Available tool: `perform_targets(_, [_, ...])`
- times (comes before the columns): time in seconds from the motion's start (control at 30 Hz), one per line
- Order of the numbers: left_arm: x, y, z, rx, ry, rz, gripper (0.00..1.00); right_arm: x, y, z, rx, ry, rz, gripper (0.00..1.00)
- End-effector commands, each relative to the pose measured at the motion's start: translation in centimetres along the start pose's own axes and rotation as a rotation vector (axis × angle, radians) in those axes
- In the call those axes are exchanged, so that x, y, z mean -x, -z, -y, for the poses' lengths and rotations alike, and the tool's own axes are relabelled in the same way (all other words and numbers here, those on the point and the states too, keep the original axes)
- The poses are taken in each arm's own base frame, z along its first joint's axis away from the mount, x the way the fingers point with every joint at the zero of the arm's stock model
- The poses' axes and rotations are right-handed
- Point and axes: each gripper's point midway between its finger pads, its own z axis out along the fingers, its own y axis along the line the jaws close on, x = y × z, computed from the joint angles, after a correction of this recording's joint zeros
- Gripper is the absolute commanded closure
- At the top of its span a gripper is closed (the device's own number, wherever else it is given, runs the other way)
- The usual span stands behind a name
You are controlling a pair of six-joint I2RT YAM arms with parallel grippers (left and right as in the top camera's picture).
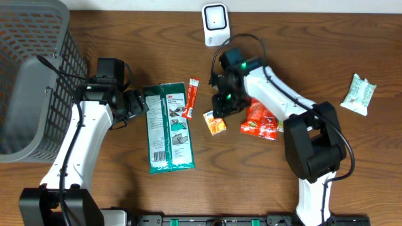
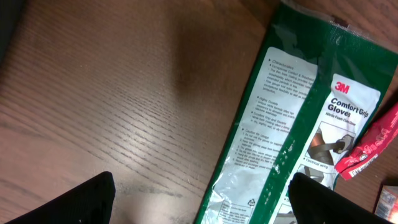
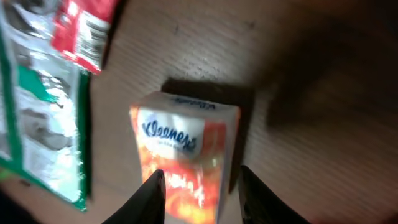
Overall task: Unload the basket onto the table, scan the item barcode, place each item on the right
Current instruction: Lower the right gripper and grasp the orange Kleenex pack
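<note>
Tissue pack (image 3: 183,140) is on the table at my right gripper (image 3: 200,183); next I should lift its barcode toward the scanner (image 1: 215,22).

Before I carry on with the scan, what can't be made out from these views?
- Barcode on the Kleenex pack: none readable; right wrist view blurred, overhead too small.
- Grip: whether the right fingers touch the pack; blur and the bottom edge hide it.
- Red bag: print too small overhead, partly under the right arm.
- Glove packet: lower end cut off by the left wrist view's edge.
</note>
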Motion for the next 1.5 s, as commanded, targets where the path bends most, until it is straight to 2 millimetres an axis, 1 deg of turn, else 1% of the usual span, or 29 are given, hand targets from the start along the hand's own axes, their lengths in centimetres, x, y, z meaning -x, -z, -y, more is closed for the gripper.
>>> perform_targets(0.0, [0.3,0.2,-0.2,0.009,-0.006,0.011,0.10,-0.7,-1.6,0.3,-0.013,0.021,-0.015,0.67])
perform_targets(0.1, [0.3,0.2,-0.2,0.009,-0.007,0.011,0.10,-1.0,-2.0,0.5,-0.014,0.021,-0.017,0.68])
perform_targets(0.17, [0.3,0.2,-0.2,0.009,-0.007,0.011,0.10,-1.0,-2.1,0.5,-0.013,0.021,-0.018,0.71])
perform_targets(0.27, [0.3,0.2,-0.2,0.009,-0.007,0.011,0.10,-1.0,-2.1,0.5,-0.013,0.020,-0.018,0.72])
perform_targets(0.53, [0.3,0.2,-0.2,0.009,-0.007,0.011,0.10,-2.1,-2.0,0.5,-0.015,-0.022,-0.062,0.71])
perform_targets(0.8, [0.3,0.2,-0.2,0.009,-0.007,0.011,0.10,-1.8,-2.1,0.4,-0.017,-0.014,-0.048,0.72])
perform_targets(0.87, [0.3,0.2,-0.2,0.009,-0.007,0.011,0.10,-1.7,-2.2,0.5,-0.018,-0.016,-0.044,0.75])
perform_targets(1.03, [0.3,0.2,-0.2,0.009,-0.007,0.011,0.10,-1.9,-2.8,0.7,-0.019,-0.045,-0.038,0.77])
perform_targets(1.17, [0.3,0.2,-0.2,0.009,-0.007,0.011,0.10,-2.7,-3.5,1.1,-0.020,-0.050,-0.053,0.77])
perform_targets(1.23, [0.3,0.2,-0.2,0.009,-0.007,0.011,0.10,-3.1,-3.8,1.2,-0.020,-0.053,-0.063,0.75])
perform_targets(1.27, [0.3,0.2,-0.2,0.009,-0.007,0.011,0.10,-3.3,-3.9,1.2,-0.020,-0.055,-0.068,0.76])
perform_targets(1.3, [0.3,0.2,-0.2,0.009,-0.007,0.011,0.10,-3.4,-3.9,1.2,-0.020,-0.057,-0.072,0.80])
perform_targets(1.33, [0.3,0.2,-0.2,0.009,-0.007,0.011,0.10,-3.5,-3.8,1.1,-0.016,-0.058,-0.075,0.92])
perform_targets(1.37, [0.3,0.2,-0.2,0.009,-0.007,0.011,0.10,-3.6,-3.8,1.0,-0.012,-0.059,-0.079,0.99])
perform_targets(1.47, [0.3,0.2,-0.2,0.009,-0.007,0.011,0.10,-3.4,-3.4,1.2,-0.008,-0.067,-0.071,0.99])
